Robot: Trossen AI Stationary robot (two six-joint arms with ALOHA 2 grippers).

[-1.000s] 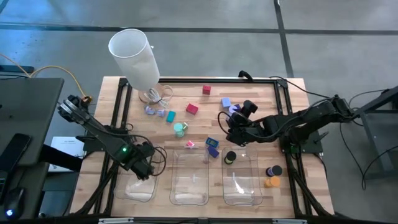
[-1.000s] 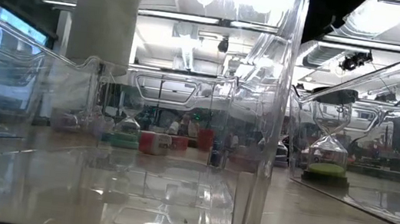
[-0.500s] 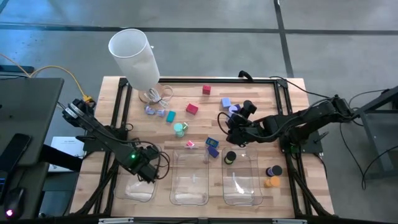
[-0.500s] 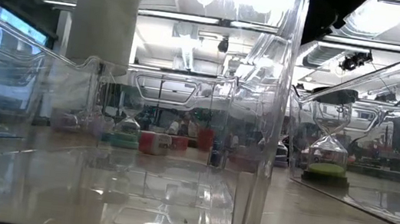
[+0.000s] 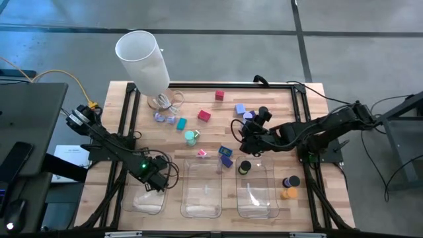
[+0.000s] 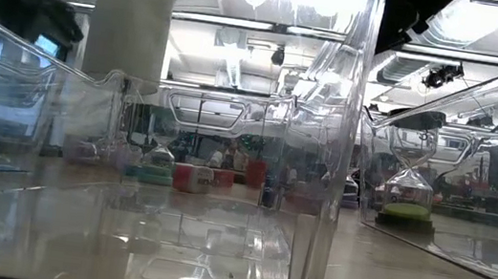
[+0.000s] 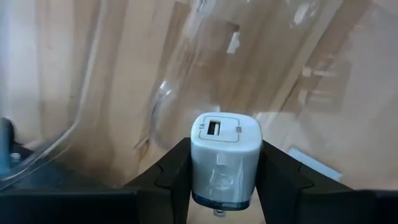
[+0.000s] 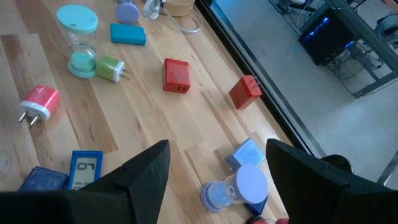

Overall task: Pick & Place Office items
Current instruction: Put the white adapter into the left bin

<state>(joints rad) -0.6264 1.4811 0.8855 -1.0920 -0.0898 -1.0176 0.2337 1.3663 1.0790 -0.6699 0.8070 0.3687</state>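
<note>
My left gripper (image 5: 156, 180) is over the left clear tray (image 5: 147, 201), shut on a small white USB charger (image 7: 224, 158). My right gripper (image 5: 248, 137) hangs open over the table's right middle; in its wrist view its fingers stand either side of a purple-capped piece (image 8: 241, 185) and a blue block (image 8: 246, 152) lying below. Two red cubes (image 8: 176, 74), a pink plug (image 8: 38, 101), a teal-capped piece (image 8: 79, 37), a green plug (image 8: 111, 67) and a teal block (image 8: 127, 34) lie on the wood. My left gripper pinches the white charger by its two side faces (image 7: 198, 163) between both fingers, coming from above and pointing down into the tray. The face with the USB port (image 7: 214, 129) points back toward the wrist. The charger hangs clear of the tray floor.
Three clear trays sit side by side along the near edge, the middle (image 5: 203, 193) and right (image 5: 256, 193) ones beside the left. A green-topped black cap (image 5: 244, 167) lies in the right tray. Black (image 5: 291, 180) and orange (image 5: 288, 193) caps lie right of it. A tall white cylinder (image 5: 142, 59) stands far left.
My left gripper, still shut on the white charger, has moved down, over the left tray.
</note>
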